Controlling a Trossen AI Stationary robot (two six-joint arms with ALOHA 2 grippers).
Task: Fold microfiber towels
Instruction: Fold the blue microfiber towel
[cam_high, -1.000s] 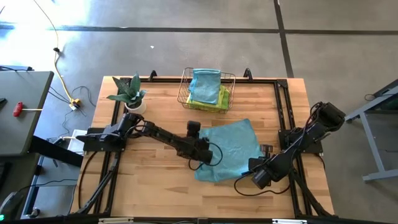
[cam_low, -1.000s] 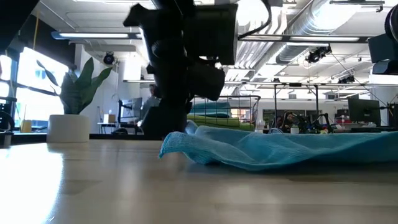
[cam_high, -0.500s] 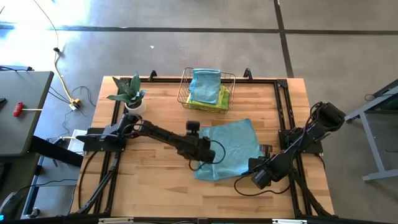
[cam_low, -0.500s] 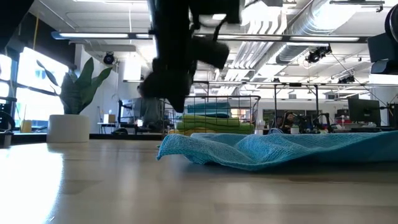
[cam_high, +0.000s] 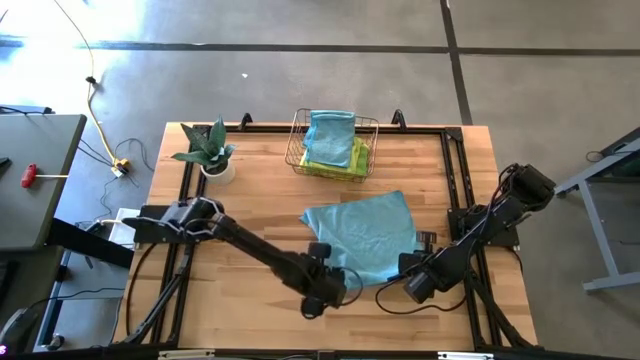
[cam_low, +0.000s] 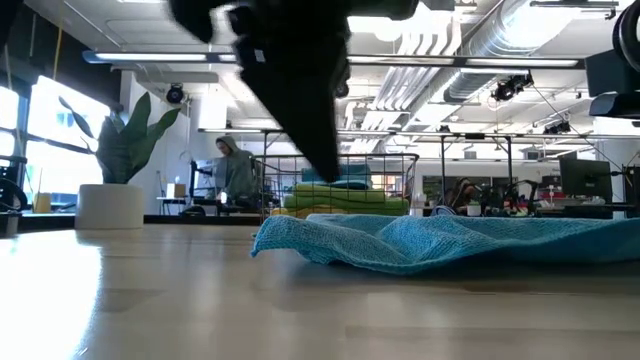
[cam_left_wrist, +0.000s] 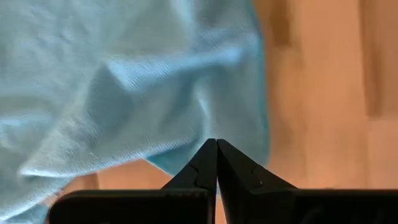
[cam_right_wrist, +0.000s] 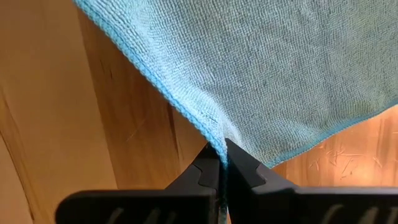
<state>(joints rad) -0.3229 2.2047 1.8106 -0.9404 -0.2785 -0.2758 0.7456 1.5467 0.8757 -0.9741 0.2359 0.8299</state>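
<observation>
**Pinching one edge of a teal towel on a wooden table**

Closing on the hem of the teal towel (cam_right_wrist: 261, 68), the right gripper (cam_right_wrist: 222, 163) is holding a thin fold of cloth between its two dark fingers; the right wrist view alone is showing this grip, along with the towel's fine looped weave and stitched border. The left gripper (cam_left_wrist: 216, 163) is sitting with its jaws pressed fully together and holding nothing, its tips hovering over the towel's rumpled cloth, near a corner.

From above, the high view is showing the towel (cam_high: 362, 236) lying as a rough, slightly crumpled square in the middle of the pale plank table (cam_high: 250, 310), with the left gripper (cam_high: 318, 300) above its front corner and the right gripper (cam_high: 418, 288) at its right front edge. Behind it, a wire basket (cam_high: 296, 135) is holding more towels (cam_high: 332, 135), teal on top of lime green and yellow. A spiky potted plant (cam_high: 208, 150) is standing near the table's back left corner.

The low view is adding what the overhead one cannot: the towel (cam_low: 440, 240) is lying in soft, low ridges rather than flat, with a dark arm hanging above it and an open workshop room behind, where a person (cam_low: 232, 170) is standing.
</observation>
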